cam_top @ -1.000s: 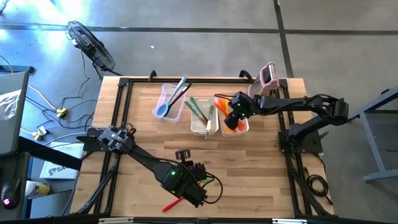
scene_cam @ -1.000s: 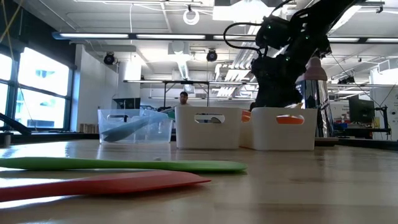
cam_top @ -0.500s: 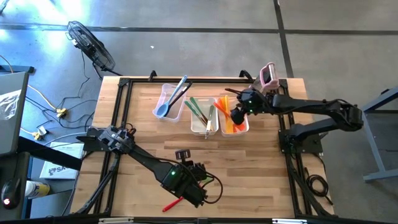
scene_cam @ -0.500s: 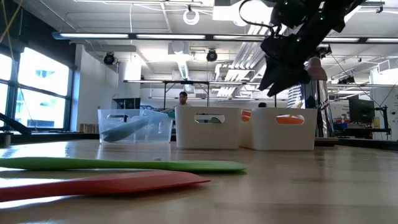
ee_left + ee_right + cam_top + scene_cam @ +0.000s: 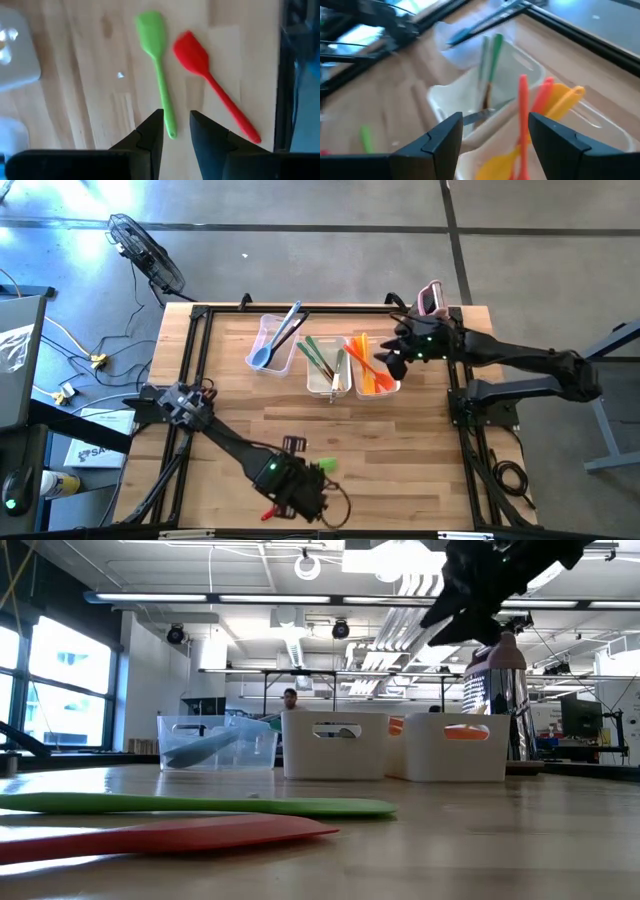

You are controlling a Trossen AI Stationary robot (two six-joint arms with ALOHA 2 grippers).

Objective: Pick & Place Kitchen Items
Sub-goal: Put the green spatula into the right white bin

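Note:
A green spatula [image 5: 159, 75] and a red spatula [image 5: 212, 92] lie flat side by side on the wooden table near its front edge, also showing in the low view as green spatula [image 5: 200, 805] and red spatula [image 5: 170, 836]. My left gripper [image 5: 176, 131] hangs above them pointing down, narrowly open, with the green handle's end showing below the gap; left gripper [image 5: 303, 492]. My right gripper [image 5: 495, 135] is partly open and holds nothing, in the air over the right tub [image 5: 378, 385]; right gripper [image 5: 392, 361].
Three tubs stand in a row at the back: left tub [image 5: 268, 338] with a blue spoon, middle tub [image 5: 318, 385] with green utensils, right tub with orange and yellow ones [image 5: 555, 100]. A pink-and-white gadget [image 5: 432, 300] stands at the far right corner.
My right gripper has risen from low over the right tub and drawn back toward the table's right edge, staying open. My left gripper has shifted sideways and slightly down above the two spatulas, which have not moved.

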